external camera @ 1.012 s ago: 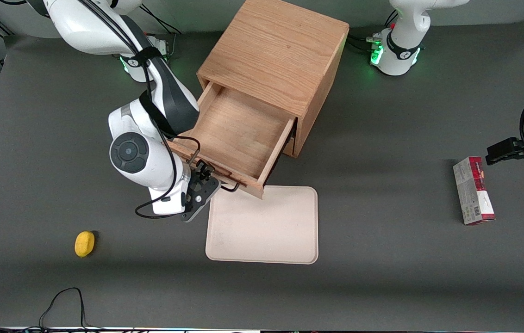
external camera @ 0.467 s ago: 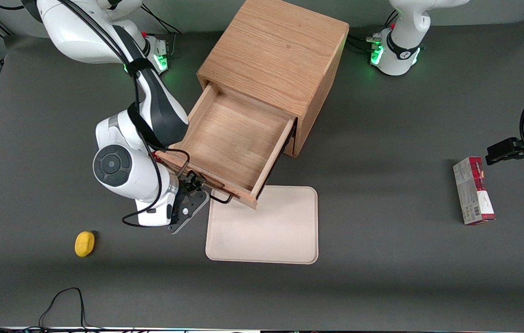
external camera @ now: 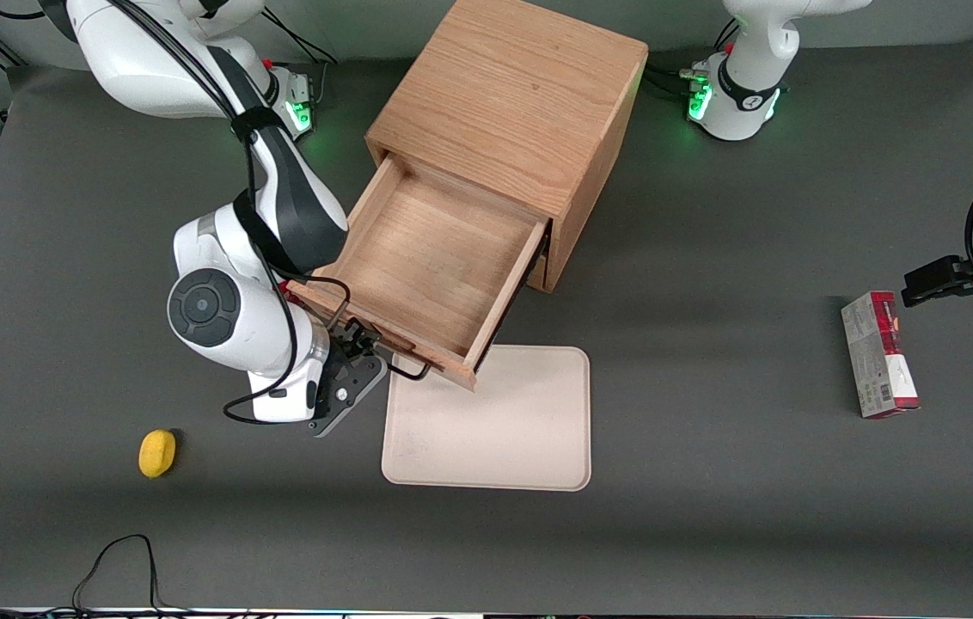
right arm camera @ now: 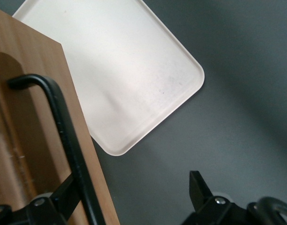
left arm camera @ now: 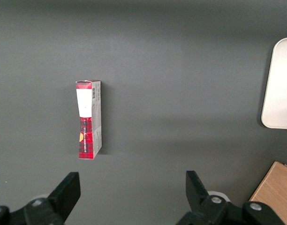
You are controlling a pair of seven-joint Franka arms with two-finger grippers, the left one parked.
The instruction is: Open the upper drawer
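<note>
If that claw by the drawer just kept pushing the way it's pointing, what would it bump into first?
Probably the upper drawer: the gripper, open, straddles the black handle and faces the drawer's front panel, though depth is unclear.

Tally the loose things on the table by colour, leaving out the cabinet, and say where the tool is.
Yellow: 1, small rounded yellow object
Beige: 1, flat beige tray
Red and white: 1, carton
Total: 3
The tool is open at the black wire handle of the pulled-out oak upper drawer.

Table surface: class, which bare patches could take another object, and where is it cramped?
Free: the table between tray and red box, and the strip nearer the camera than the lemon. Crowded: where the tool, open, straddles the upper drawer handle above the tray's edge.
</note>
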